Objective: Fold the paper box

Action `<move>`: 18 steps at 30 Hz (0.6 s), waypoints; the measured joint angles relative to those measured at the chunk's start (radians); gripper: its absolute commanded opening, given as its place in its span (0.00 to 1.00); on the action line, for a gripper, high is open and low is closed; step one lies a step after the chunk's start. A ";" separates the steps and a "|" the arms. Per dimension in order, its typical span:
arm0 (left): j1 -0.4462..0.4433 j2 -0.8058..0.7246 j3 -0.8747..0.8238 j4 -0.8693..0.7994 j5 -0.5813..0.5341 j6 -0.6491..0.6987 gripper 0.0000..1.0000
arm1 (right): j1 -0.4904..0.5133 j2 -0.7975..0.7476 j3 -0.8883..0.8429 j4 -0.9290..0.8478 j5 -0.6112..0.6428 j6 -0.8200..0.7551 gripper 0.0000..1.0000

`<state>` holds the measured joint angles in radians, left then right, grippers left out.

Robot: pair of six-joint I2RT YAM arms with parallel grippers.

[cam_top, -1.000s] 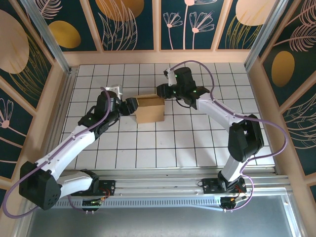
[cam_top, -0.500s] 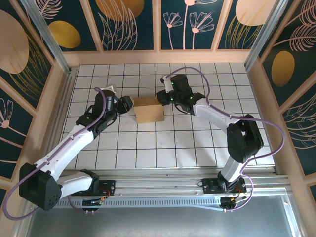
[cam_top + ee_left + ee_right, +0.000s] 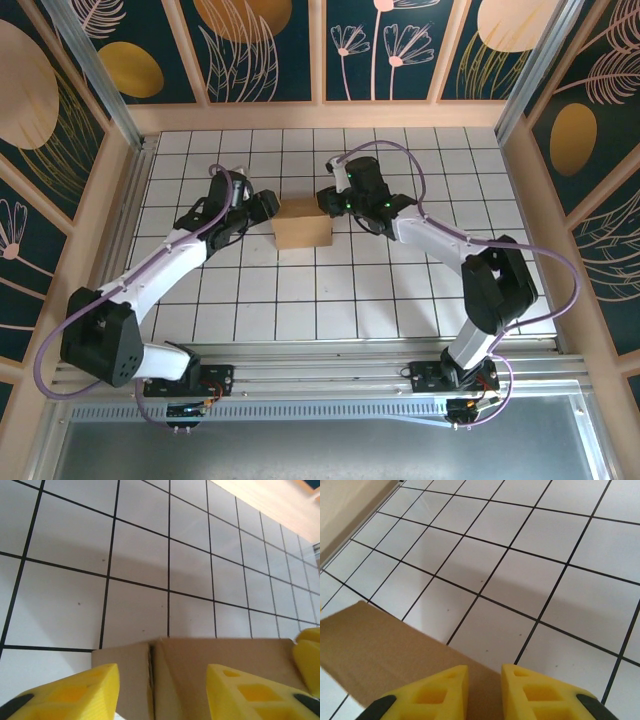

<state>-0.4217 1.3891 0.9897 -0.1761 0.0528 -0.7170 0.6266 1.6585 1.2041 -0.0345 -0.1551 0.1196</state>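
The paper box (image 3: 303,225), plain brown cardboard, stands closed on the white tiles mid-table. My left gripper (image 3: 265,207) is at its left far corner. In the left wrist view its yellow fingers (image 3: 75,695) stand wide apart, jaws open, with the box (image 3: 220,652) and a seam between two panels showing past them. My right gripper (image 3: 325,195) is at the box's right far corner. Its fingers (image 3: 435,690) hang over the cardboard (image 3: 375,645) with a narrow gap and nothing between them. The right gripper's yellow fingertip (image 3: 309,652) shows beside the box.
White tiled floor (image 3: 350,290) surrounds the box, with room in front and to the right. Wooden walls (image 3: 320,115) enclose the table at the back and both sides. A metal rail (image 3: 320,365) with the arm bases runs along the near edge.
The left elbow has swung toward the far side, with the gripper still at the box's far left corner. The right gripper shifted slightly toward the near side. The box top now lies flatter.
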 measured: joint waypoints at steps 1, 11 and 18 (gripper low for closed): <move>0.001 0.006 0.000 0.001 0.002 0.006 0.40 | 0.000 -0.007 0.000 -0.007 -0.003 0.003 0.27; 0.008 0.010 -0.092 0.140 0.046 -0.010 0.37 | -0.010 -0.026 0.026 -0.085 -0.006 0.087 0.50; 0.010 0.008 -0.119 0.189 0.071 -0.014 0.37 | -0.077 -0.049 0.003 -0.140 -0.011 0.181 0.44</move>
<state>-0.4118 1.3972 0.8703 0.0128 0.1234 -0.7311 0.5499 1.6093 1.2072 -0.1745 -0.1665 0.3008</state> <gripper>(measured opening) 0.370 0.496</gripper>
